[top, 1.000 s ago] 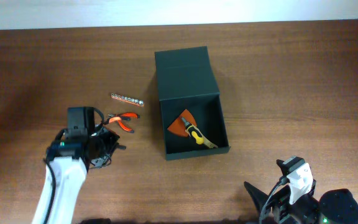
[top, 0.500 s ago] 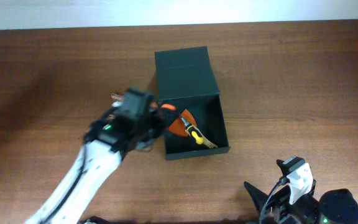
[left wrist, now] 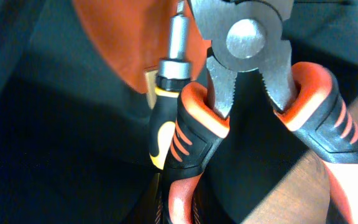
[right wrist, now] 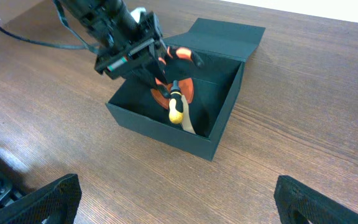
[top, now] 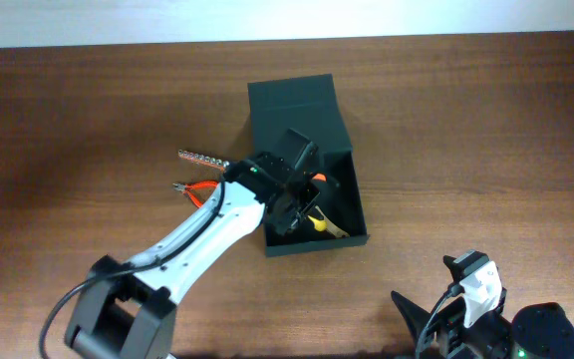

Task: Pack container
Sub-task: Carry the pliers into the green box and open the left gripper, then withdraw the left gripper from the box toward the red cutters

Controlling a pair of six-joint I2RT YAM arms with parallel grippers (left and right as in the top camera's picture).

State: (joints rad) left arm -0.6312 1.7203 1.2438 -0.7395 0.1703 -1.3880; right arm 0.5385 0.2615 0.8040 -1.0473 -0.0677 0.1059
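Observation:
The container (top: 360, 214) is a dark green square box standing open, its flap lid (top: 295, 108) folded back behind it. Inside lie a yellow-and-black screwdriver (top: 314, 218) and an orange triangular piece (left wrist: 129, 43). My left gripper (top: 300, 199) reaches into the box and is shut on one handle of orange-and-black pliers (left wrist: 253, 93), held just above the screwdriver (left wrist: 165, 118). The right wrist view shows that gripper (right wrist: 143, 59) and the pliers (right wrist: 182, 53) over the box (right wrist: 166, 132). My right gripper (right wrist: 179, 205) is open and empty over bare table, near the front edge (top: 466, 304).
A second pair of orange-handled pliers (top: 199, 190) lies on the wooden table left of the box. A strip of bits (top: 202, 158) lies just behind it. The left arm stretches from the front left across to the box.
My left arm has swung right from the table's left side into the box, with the pliers in its jaws. The right arm has not moved.

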